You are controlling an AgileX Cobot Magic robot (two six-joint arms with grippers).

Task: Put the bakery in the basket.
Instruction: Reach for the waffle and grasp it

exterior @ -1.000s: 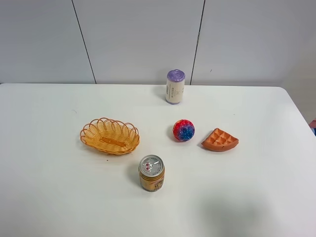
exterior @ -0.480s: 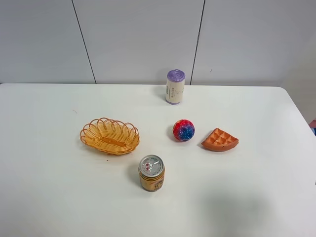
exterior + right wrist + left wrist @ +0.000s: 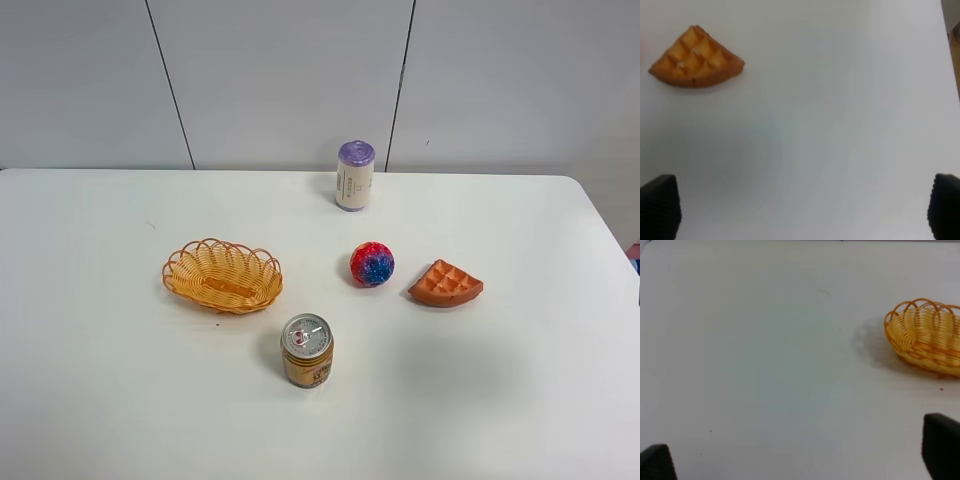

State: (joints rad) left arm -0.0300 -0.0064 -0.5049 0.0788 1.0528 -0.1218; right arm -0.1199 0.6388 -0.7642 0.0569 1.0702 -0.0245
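Observation:
The bakery, an orange-brown waffle wedge [image 3: 446, 284], lies flat on the white table right of centre; it also shows in the right wrist view [image 3: 695, 59]. The yellow-orange wicker basket [image 3: 222, 275] sits empty left of centre, and its end shows in the left wrist view [image 3: 925, 336]. My right gripper [image 3: 801, 210] is open and empty above bare table, well short of the wedge. My left gripper [image 3: 799, 460] is open and empty, with the basket ahead and off to one side. Neither gripper shows in the exterior view.
A red-and-blue speckled ball [image 3: 372, 264] lies just left of the wedge. A drink can [image 3: 307, 350] stands in front of the basket. A purple-capped white cylinder [image 3: 354, 175] stands at the back centre. The table's right edge [image 3: 612, 250] is well away from the wedge.
No object on the table has moved. A faint shadow at the front right of the table has drifted slightly towards the middle.

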